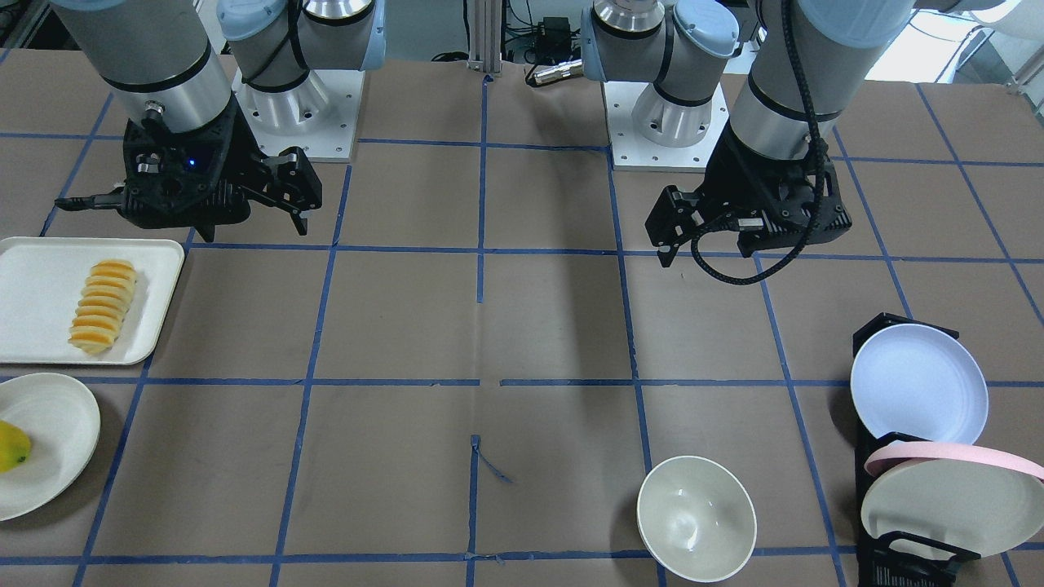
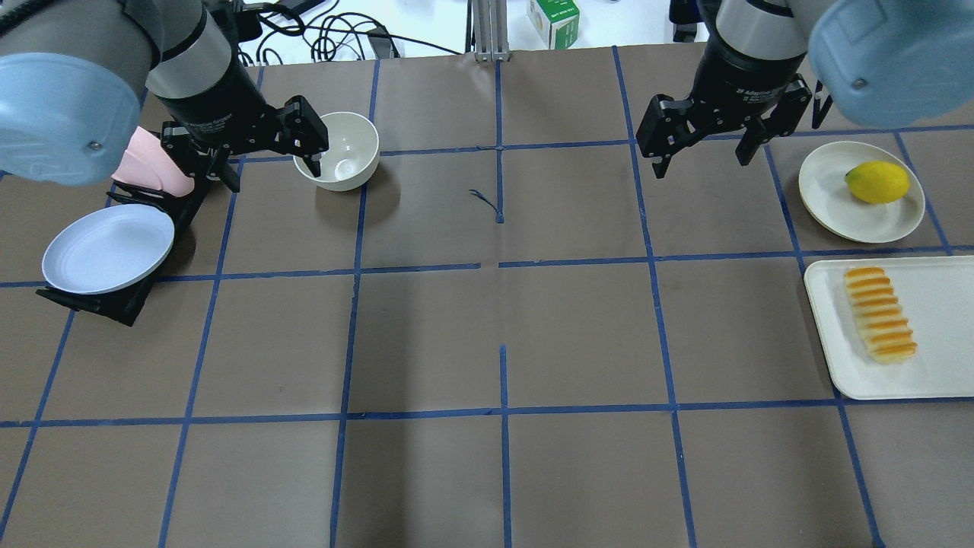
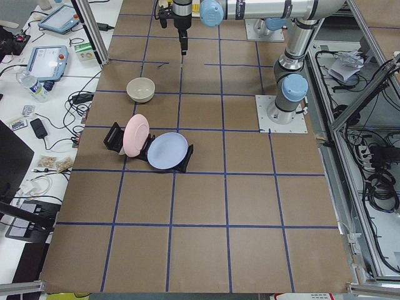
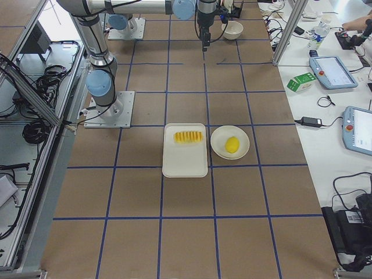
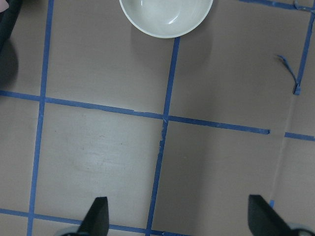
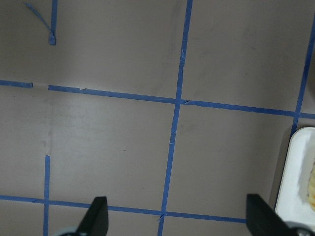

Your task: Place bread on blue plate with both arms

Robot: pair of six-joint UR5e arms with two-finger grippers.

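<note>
The bread (image 1: 102, 306), a ridged orange and pale yellow loaf, lies on a white tray (image 1: 33, 326) on my right side; it also shows in the overhead view (image 2: 880, 313). The blue plate (image 1: 917, 381) leans in a black rack (image 2: 114, 304) on my left side, seen in the overhead view (image 2: 108, 247) too. My right gripper (image 2: 700, 156) hangs open and empty above the table, apart from the tray. My left gripper (image 2: 270, 164) hangs open and empty next to the white bowl (image 2: 338, 148). Both wrist views show the fingertips (image 5: 98, 216) wide apart over bare table.
A pink plate (image 1: 954, 481) stands in the same rack behind the blue plate. A yellow-green fruit (image 2: 877, 182) lies on a cream plate (image 2: 825, 190) beyond the tray. The tray's edge (image 6: 295, 182) shows in the right wrist view.
</note>
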